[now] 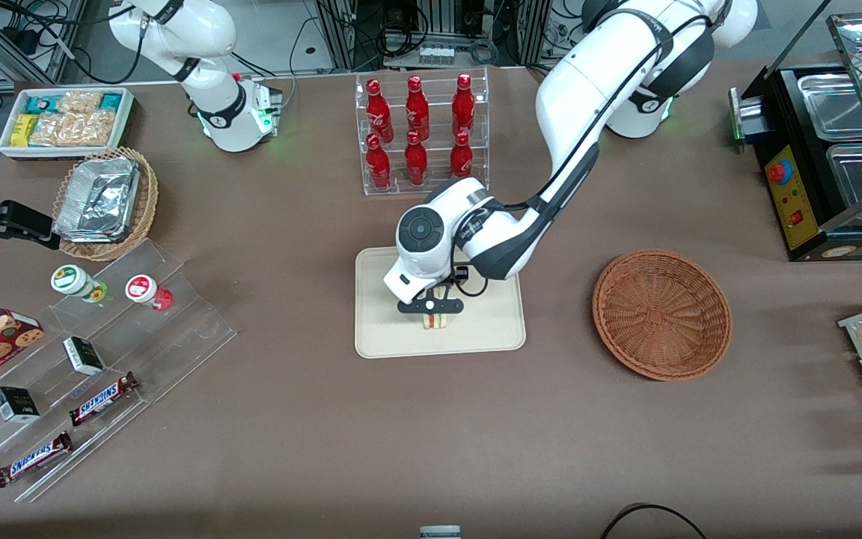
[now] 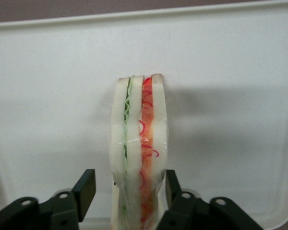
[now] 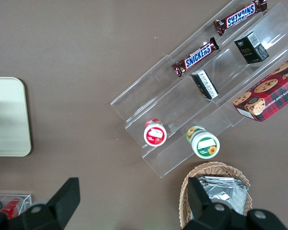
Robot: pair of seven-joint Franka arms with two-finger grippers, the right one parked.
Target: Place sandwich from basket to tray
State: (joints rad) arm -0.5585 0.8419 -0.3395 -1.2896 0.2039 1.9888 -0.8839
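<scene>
Sandwich (image 2: 139, 153) stands on its edge over the cream tray (image 1: 487, 329), cut face with the red and green layers showing, and the gripper (image 1: 435, 314) has it between its two fingers (image 2: 84, 188). In the wrist view one finger sits a little clear of the bread while the other presses the crust, so the fingers look partly released rather than clenched; I judge the grip is being let go or is very light. Whether the bread already rests on the tray floor cannot be told for certain, though it seems to be down.

To finish this step well, the fingers should spread evenly and fully before the arm lifts, so that neither pad drags the soft slice sideways. A straight rise is the safe choice, since the wedge stands narrow and tall and could topple onto its flat side if nudged. It sits toward the middle of the tray, well inside the rim, so there is room if it falls.

The brown wicker basket (image 1: 661, 314) lies empty on the table beside the tray, toward the working arm's end.
</scene>
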